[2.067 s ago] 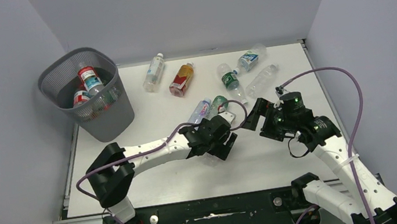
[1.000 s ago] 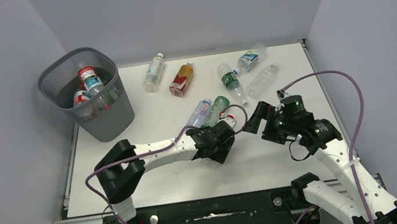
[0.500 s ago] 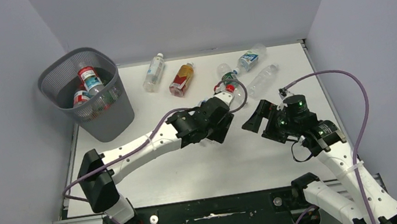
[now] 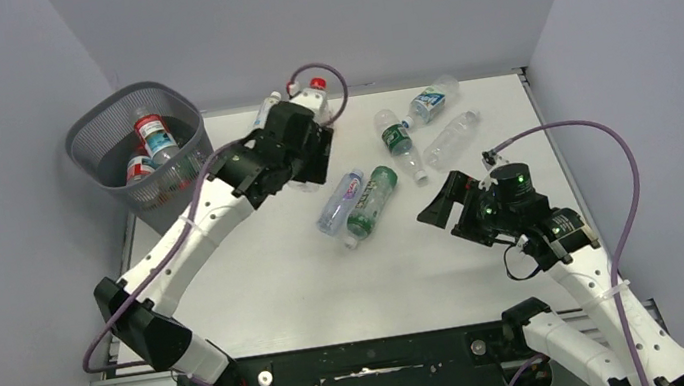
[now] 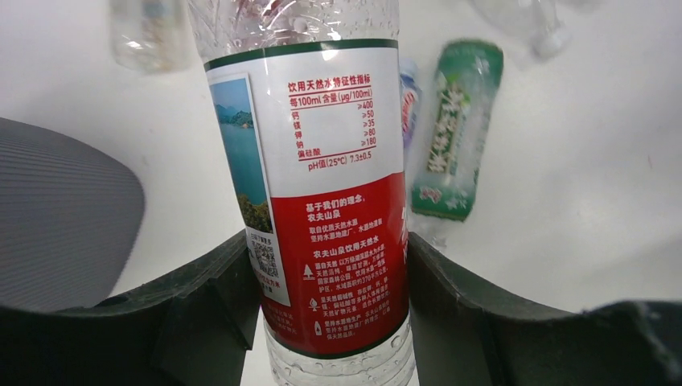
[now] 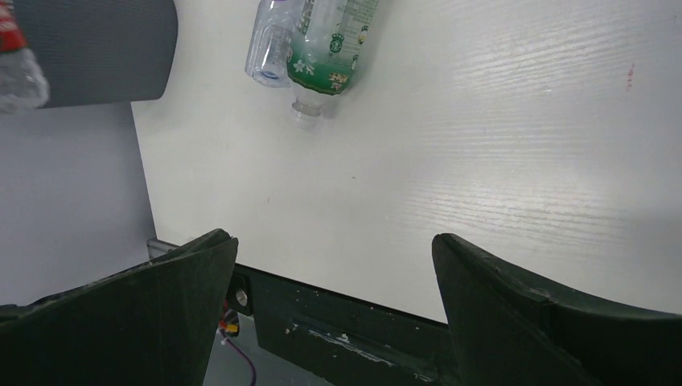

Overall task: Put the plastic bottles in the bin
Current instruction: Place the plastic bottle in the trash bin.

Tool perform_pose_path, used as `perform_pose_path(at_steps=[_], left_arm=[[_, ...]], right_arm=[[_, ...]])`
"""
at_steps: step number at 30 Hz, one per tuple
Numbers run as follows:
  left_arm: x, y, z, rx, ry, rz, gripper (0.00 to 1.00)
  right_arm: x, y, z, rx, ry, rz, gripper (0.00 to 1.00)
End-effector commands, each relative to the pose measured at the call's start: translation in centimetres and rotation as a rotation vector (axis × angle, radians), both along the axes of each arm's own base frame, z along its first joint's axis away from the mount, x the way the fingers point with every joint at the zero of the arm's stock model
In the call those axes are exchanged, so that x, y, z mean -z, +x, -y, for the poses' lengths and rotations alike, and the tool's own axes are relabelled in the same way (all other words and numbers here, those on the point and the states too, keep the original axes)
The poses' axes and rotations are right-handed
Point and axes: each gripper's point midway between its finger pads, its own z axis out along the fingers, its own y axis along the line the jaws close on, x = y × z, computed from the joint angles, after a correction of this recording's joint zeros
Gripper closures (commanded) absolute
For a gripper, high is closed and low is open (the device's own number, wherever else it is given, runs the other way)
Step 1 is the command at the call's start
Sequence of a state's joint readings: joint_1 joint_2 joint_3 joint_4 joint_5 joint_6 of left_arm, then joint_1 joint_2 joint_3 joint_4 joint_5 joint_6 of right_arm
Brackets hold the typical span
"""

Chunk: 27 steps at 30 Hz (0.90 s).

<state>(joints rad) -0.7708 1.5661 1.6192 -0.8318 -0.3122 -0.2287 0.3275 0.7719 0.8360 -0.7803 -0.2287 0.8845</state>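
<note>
My left gripper (image 4: pixel 307 137) is shut on a clear bottle with a red-and-white label (image 5: pixel 330 201) and a red cap (image 4: pixel 316 86). It holds the bottle in the air just right of the dark grey mesh bin (image 4: pixel 106 120). The bin holds a few bottles (image 4: pixel 152 139). A pale blue-labelled bottle (image 4: pixel 339 201) and a green bottle (image 4: pixel 369 201) lie side by side mid-table. My right gripper (image 4: pixel 441 204) is open and empty to their right; its wrist view shows both bottles (image 6: pixel 330 40).
Three more bottles lie at the back right: a green-labelled one (image 4: pixel 396 138), a blue-labelled one (image 4: pixel 431 100) and a bare clear one (image 4: pixel 452 140). Another clear bottle (image 4: pixel 264 113) peeks out behind my left arm. Grey walls enclose the table on three sides.
My left arm has lifted the red-labelled bottle from mid-table and swung it back and left to beside the bin, uncovering the two bottles mid-table. The right arm has barely moved.
</note>
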Motion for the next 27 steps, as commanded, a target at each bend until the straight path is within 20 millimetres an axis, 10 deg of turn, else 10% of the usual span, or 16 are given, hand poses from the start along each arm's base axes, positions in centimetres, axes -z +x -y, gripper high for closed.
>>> perform_pose_path(at_steps=[1,16,27], left_arm=[[-8.5,2.3,-3.9,-0.059,-0.084,0.177,0.48],[-18.4,9.4,-22.0,-0.460,-0.144,0.417,0.46],[-16.7,11.4,-30.8,-0.674,-0.171,0.401,0.45]], right_arm=[[-1.3,0.5,-0.3,-0.001,0.026,0.044,0.02],[-0.6,0.4,-0.6,-0.018,0.030,0.028,0.02],[-0.4,0.6,-0.8,-0.031,0.034,0.019,0.02]])
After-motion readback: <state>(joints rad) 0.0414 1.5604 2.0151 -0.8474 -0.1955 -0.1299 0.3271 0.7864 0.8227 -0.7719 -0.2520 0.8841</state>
